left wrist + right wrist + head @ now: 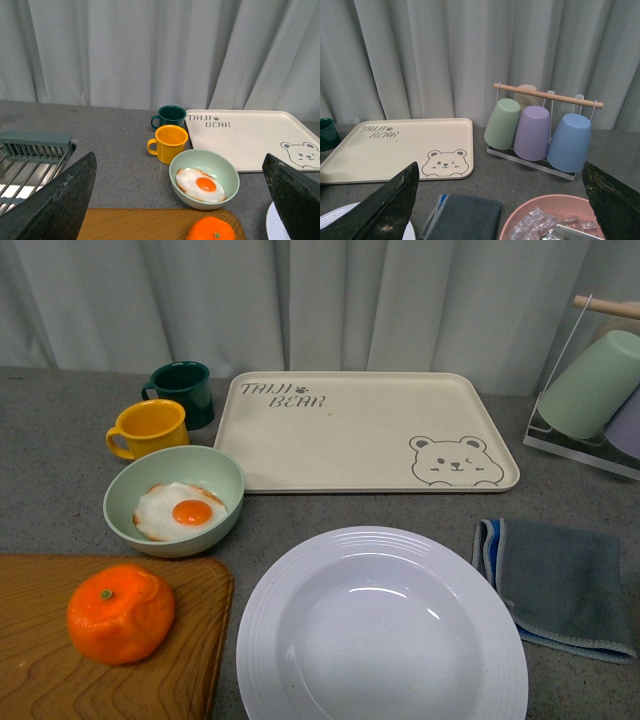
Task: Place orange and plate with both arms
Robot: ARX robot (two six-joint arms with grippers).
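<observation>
The orange (120, 612) is a bright lumpy mandarin with a green stem dot; it sits on a wooden board (40, 680) at the front left. It also shows in the left wrist view (210, 229). The plate (382, 630) is large, white and deep, at the front centre; its edge shows in the left wrist view (273, 227) and the right wrist view (330, 220). Neither arm shows in the front view. My left gripper (182, 200) is open and empty, on my side of the board, short of it. My right gripper (502, 200) is open and empty, on my side of the grey cloth (462, 217), short of it.
A pale green bowl (175, 500) holds a fried egg. A yellow mug (150, 427) and a dark green mug (183, 392) stand behind it. The cream bear tray (360, 430) lies at the back. A cup rack (540, 130), a pink bowl of ice (550, 220) and a dish rack (30, 155) flank the scene.
</observation>
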